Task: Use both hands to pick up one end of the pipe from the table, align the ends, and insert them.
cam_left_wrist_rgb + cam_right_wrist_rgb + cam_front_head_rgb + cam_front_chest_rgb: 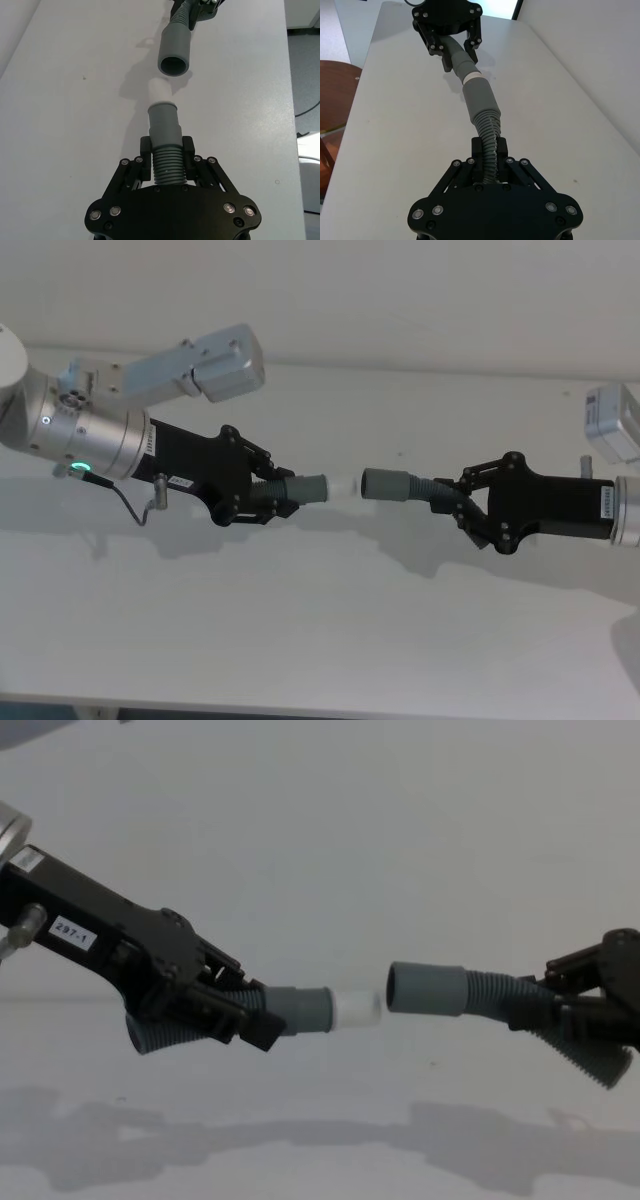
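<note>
Both pieces of the pipe hang above the white table (300, 620). My left gripper (270, 502) is shut on the ribbed part of one piece (166, 165); its grey cuff (300, 1010) ends in a narrow white tip (356, 1008) pointing right. My right gripper (462, 502) is shut on the ribbed part of the other piece (490, 130), whose plain open-mouthed cuff (428, 988) faces left. The two ends face each other nearly in line, with a small gap between the white tip (340, 485) and the open mouth (174, 66).
A grey box (215, 365) is mounted on my left arm, and a white unit (615, 420) sits at the right edge. The table's front edge (300, 706) runs along the bottom of the head view. A brown round surface (335, 95) lies beyond the table's side.
</note>
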You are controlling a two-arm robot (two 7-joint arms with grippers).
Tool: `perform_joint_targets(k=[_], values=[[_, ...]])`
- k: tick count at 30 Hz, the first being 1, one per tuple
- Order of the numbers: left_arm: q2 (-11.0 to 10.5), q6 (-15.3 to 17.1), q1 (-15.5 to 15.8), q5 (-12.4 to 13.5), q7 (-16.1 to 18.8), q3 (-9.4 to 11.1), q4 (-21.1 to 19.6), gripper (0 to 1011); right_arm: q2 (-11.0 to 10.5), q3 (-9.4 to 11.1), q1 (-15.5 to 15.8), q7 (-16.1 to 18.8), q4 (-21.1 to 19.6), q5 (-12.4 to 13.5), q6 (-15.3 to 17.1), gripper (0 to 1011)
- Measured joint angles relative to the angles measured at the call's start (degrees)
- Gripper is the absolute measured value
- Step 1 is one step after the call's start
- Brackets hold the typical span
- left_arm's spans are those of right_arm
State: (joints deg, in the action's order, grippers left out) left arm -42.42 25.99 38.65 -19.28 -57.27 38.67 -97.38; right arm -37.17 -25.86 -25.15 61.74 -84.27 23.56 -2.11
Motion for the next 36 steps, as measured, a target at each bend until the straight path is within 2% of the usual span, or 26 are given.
perform_joint_targets(k=[18, 36], values=[[-0.08, -1.41, 0.51, -1.18, -0.59, 0.65, 0.61, 353, -0.33, -0.66, -0.32, 0.15, 0.29, 0.53, -0.45, 155], [-0.55, -1.47, 1.39, -1.66, -1.24, 1.85, 0.93, 353, -0.79, -1.65, -0.85, 0.62, 1.06, 1.00, -0.88, 155]])
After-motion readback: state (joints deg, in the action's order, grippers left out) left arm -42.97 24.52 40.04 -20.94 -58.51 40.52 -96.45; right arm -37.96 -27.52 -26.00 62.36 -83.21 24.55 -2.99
